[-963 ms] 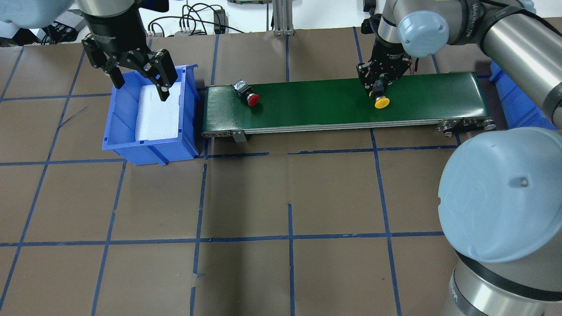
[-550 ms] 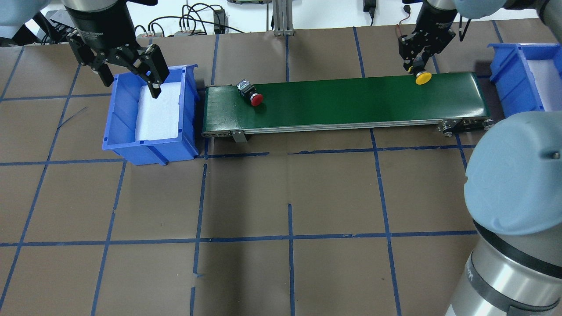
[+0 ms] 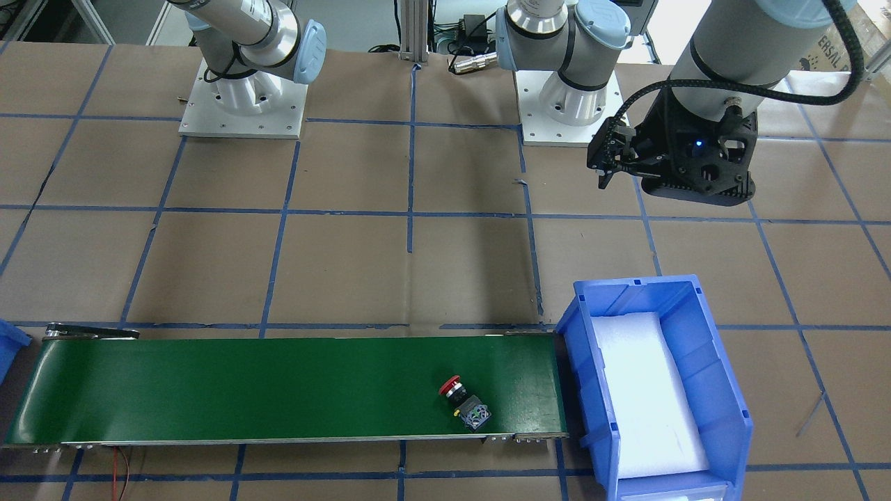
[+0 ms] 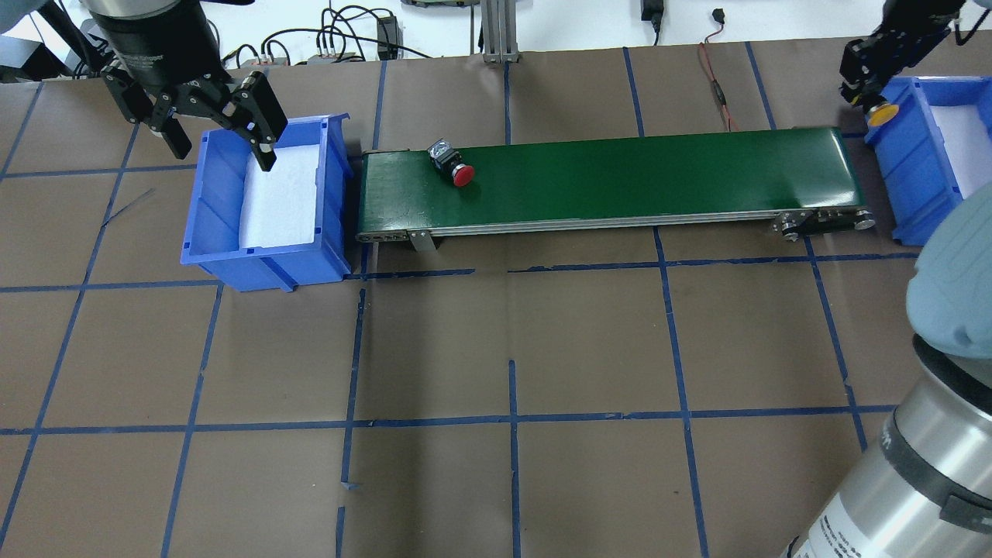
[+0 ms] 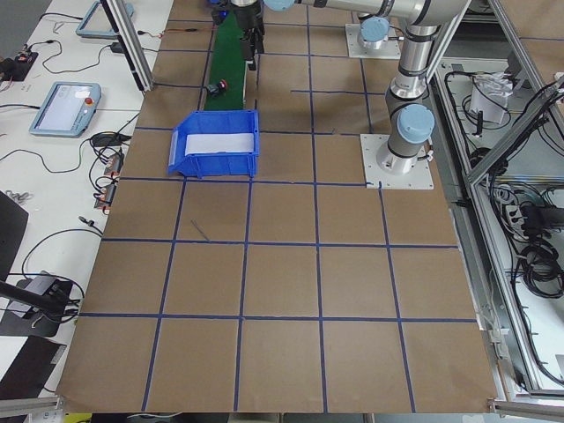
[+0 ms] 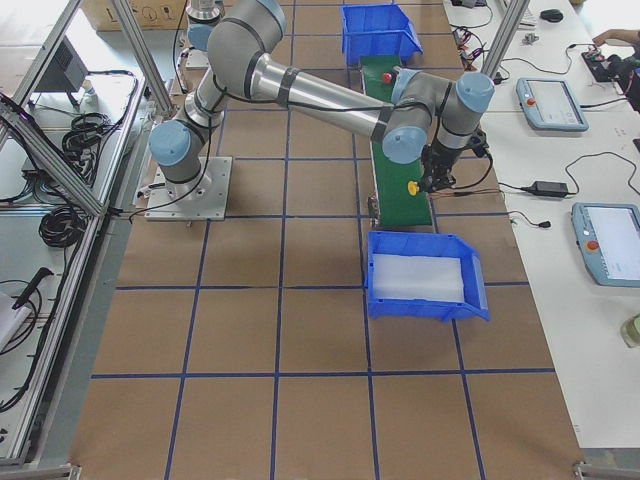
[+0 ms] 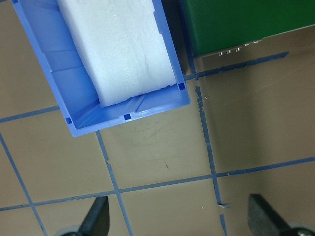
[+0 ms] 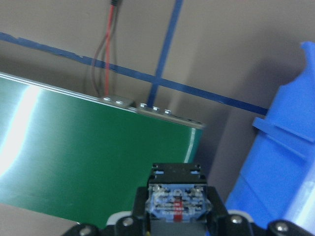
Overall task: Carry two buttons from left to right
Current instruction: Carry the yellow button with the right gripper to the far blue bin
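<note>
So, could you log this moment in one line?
right pincer: yellow button, by right bin; left pincer: open; red button: on belt

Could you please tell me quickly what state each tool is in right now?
The left tool is open and holds nothing.
The right tool is shut on the yellow button.

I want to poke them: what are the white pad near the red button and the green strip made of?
The white pad is probably soft foam: matte, faintly grainy. The green strip is likely rubbery or plastic belting: smooth, with glossy glare patches.
</note>
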Controlling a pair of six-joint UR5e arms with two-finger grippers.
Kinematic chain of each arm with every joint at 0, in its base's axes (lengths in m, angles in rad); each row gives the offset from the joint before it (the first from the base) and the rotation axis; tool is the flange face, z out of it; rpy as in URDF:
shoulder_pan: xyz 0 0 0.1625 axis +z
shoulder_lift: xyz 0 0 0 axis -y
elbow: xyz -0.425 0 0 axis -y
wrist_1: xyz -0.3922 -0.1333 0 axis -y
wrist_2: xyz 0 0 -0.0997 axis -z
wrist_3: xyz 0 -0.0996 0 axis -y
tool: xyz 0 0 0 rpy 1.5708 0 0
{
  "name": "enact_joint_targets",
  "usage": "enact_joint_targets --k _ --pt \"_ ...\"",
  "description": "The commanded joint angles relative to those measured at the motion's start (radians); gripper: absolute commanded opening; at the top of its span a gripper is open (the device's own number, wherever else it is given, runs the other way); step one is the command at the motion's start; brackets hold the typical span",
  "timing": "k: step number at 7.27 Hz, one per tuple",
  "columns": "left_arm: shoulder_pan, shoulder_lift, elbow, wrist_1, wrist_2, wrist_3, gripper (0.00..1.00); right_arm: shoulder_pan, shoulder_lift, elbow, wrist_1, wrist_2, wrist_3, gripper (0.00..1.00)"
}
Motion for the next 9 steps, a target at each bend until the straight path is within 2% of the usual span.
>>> enact_joint_targets --k 1,3,7,9 --pt "0.002 0.029 -0.004 -0.001 -0.016 -0.004 1.00 -0.133 0.000 -0.002 -0.015 0.000 -0.131 0.13" --pt "0.002 0.026 0.028 0.003 0.018 0.004 1.00 -0.194 -0.026 0.001 -0.012 0.000 -0.152 0.14" --pt "0.013 0.059 0.001 0.003 -0.024 -0.014 1.00 -0.248 0.000 0.051 -0.018 0.002 -0.150 0.14" --pt "0.077 0.102 -0.070 0.003 -0.025 -0.010 1.00 -0.248 0.035 0.109 -0.114 0.002 -0.149 0.14"
